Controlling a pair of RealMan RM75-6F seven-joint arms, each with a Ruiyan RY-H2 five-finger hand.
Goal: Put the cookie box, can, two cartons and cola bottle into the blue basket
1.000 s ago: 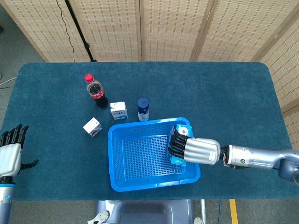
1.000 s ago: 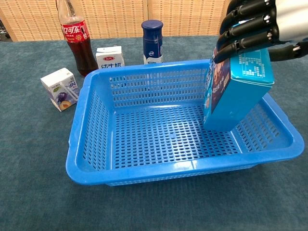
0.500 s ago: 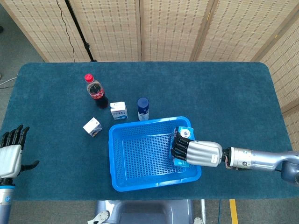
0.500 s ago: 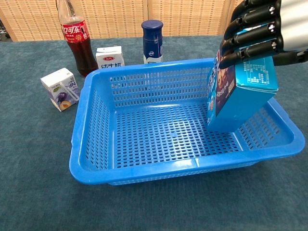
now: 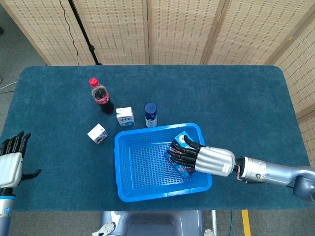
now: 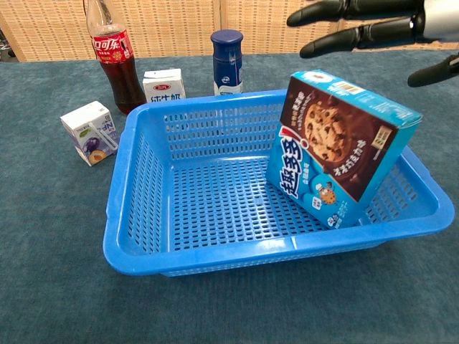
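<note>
Fingers [image 6: 337, 10] of the right hand [image 5: 203, 158] are spread apart and straight above the blue cardboard cookie box [image 6: 337, 147], holding nothing; its silver forearm reaches in low from the right edge of the dark teal tabletop [image 5: 236, 98].

Largest on that tabletop is the blue perforated plastic basket [image 6: 143, 215]. The cookie box stands tilted inside its right half, leaning toward the right wall, its chocolate-chip face turned to the chest camera. The head view hides much of the box beneath the hand; the chest view shows it whole but only the hand's dark fingertips.

Behind the basket, outside it, stand the red-capped cola bottle [image 6: 115, 61], the dark blue can [image 6: 226, 61], and the white upright carton [image 6: 164, 84]; the white-and-purple carton [image 6: 90, 132] sits tilted left of the basket.

Only the head view shows the left hand [image 5: 11, 162], at the tabletop's left edge, fingers apart and holding nothing.
</note>
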